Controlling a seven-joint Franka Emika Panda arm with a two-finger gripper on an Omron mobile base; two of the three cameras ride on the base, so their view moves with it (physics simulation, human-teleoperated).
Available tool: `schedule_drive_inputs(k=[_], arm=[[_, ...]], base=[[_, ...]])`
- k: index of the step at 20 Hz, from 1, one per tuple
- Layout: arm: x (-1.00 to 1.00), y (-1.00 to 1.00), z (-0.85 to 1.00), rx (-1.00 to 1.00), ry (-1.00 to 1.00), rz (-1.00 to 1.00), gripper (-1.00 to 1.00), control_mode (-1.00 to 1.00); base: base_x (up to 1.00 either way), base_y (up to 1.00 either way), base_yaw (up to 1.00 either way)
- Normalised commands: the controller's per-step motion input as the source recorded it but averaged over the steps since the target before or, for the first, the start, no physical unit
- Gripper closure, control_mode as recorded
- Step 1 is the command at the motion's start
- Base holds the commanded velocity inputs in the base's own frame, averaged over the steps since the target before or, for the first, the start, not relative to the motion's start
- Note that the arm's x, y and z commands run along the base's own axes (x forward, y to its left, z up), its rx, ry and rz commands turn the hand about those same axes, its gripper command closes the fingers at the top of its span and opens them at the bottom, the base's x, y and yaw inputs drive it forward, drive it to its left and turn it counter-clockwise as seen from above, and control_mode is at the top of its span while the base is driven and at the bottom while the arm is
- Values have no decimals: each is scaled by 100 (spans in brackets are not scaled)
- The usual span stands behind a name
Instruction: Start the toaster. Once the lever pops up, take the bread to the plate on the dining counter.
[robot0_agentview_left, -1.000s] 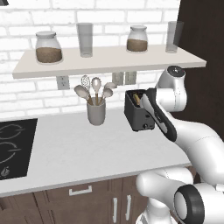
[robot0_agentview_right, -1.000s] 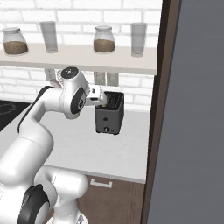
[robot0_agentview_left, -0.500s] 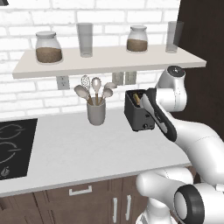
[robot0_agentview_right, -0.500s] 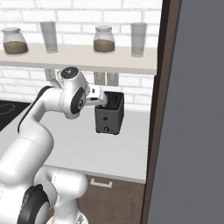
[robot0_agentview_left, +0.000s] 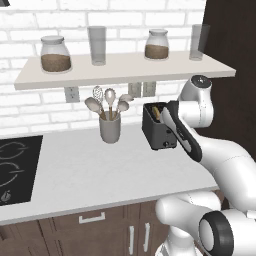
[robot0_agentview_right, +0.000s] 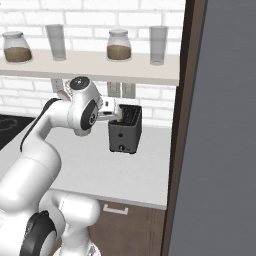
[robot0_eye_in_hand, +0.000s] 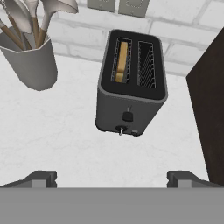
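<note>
No change since the earlier frame: arm and objects unmoved. Gripper (robot0_eye_in_hand: 112, 177): jaws spread wide, empty, poised in front of toaster (robot0_eye_in_hand: 131, 83). Bread (robot0_eye_in_hand: 122, 61): upright in toaster's left slot. Utensil cup (robot0_eye_in_hand: 30, 65): left of toaster on white worktop (robot0_eye_in_hand: 52, 131).

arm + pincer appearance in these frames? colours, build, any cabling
Glossy white rounded arm with dark grey joint rings and a dark stripe along the forearm in the left base view. Pincer: two small dark grey blocky finger tips. No cables visible.
</note>
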Motion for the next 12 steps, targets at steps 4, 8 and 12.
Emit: schedule_drive_inputs(k=[4,8,12], arm=[[0,0,0,0,0,0,-100,-100],[0,0,0,0,0,0,-100,-100],[0,0,0,0,0,0,-100,-100]], base=[[0,0,0],[0,0,0],[0,0,0]])
